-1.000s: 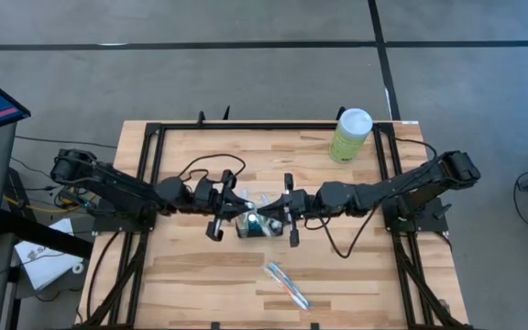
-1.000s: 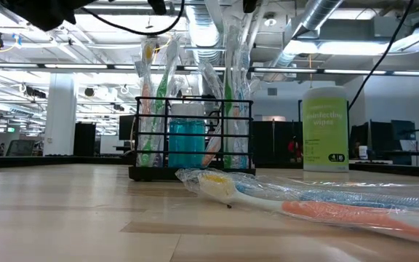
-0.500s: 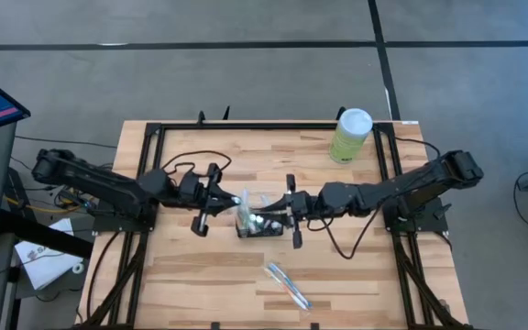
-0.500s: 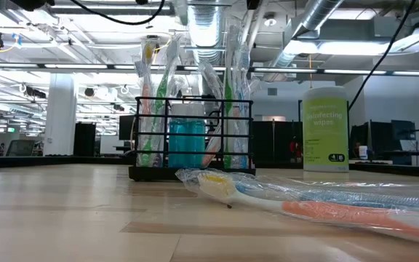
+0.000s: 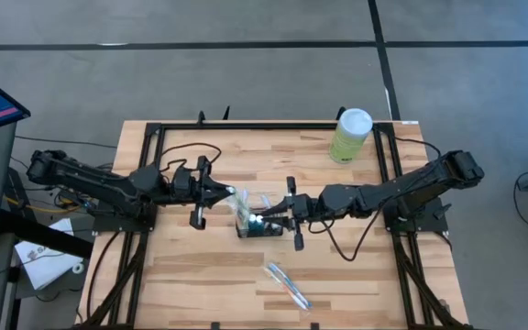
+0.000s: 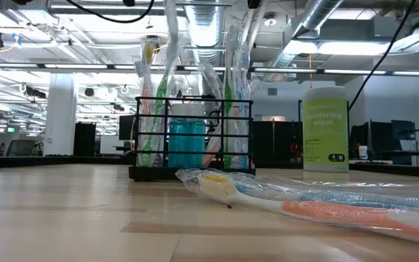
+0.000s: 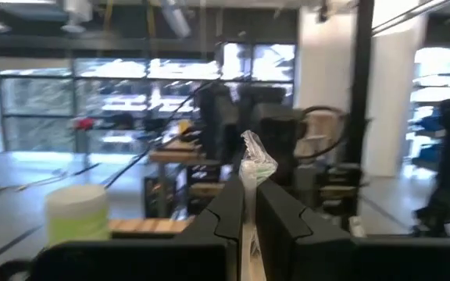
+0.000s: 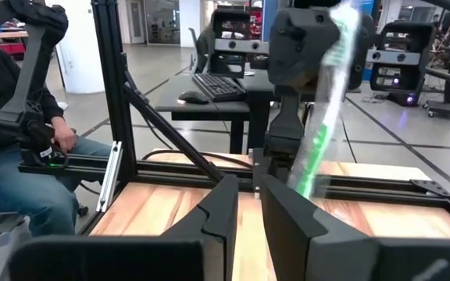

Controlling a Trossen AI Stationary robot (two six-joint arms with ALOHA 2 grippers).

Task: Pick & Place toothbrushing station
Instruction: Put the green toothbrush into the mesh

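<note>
Two claws flanking the station (image 5: 257,223) mid-table, edges well apart.

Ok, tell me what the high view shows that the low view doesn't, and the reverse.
Only high: both grippers, the left gripper shut on a plastic-wrapped toothbrush, the right gripper at the holder. Only low: ceiling ducts. Both: the black wire-mesh holder, pale-green white-lidded canister, and loose wrapped toothbrush on the wooden table.
</note>
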